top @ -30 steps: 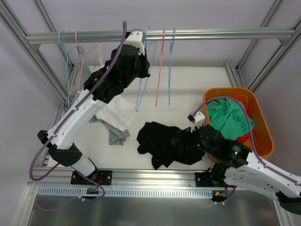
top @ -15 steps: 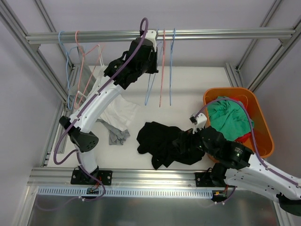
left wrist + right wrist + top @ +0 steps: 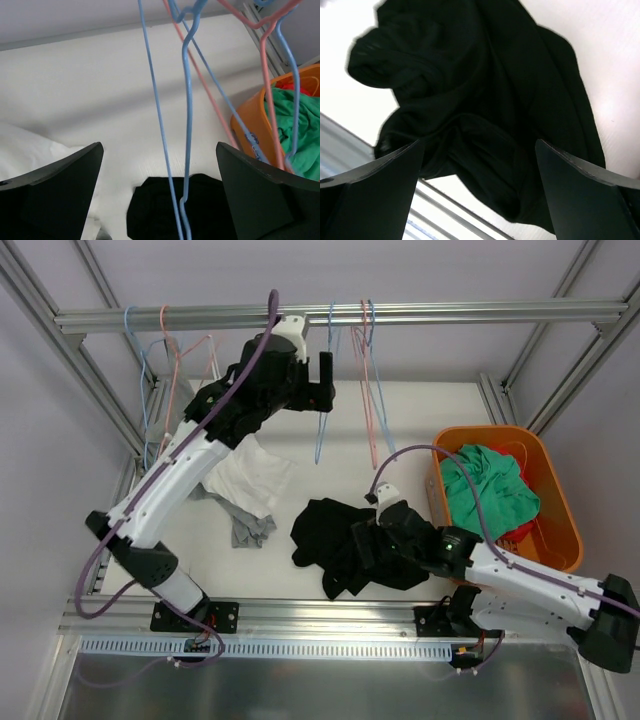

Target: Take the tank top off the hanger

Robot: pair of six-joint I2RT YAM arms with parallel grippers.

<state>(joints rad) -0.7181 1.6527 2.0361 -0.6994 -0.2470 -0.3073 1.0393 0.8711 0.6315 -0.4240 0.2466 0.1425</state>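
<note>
Black tank top (image 3: 345,545) crumpled on the near table (image 3: 420,430), right gripper (image 3: 479,144) wide open, empty, just above it, left gripper (image 3: 159,145) wide open, empty, by a blue hanger (image 3: 187,100)

1 black tank top (image 3: 345,540), 1 orange basket (image 3: 562,508), 1 white garment (image 3: 250,480).

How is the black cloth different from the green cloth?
The black cloth lies on the white table, while the green cloth is stuffed in the orange basket. The right gripper is open right over the black cloth, and no gripper is by the green cloth. Both are bunched up, not folded.
</note>
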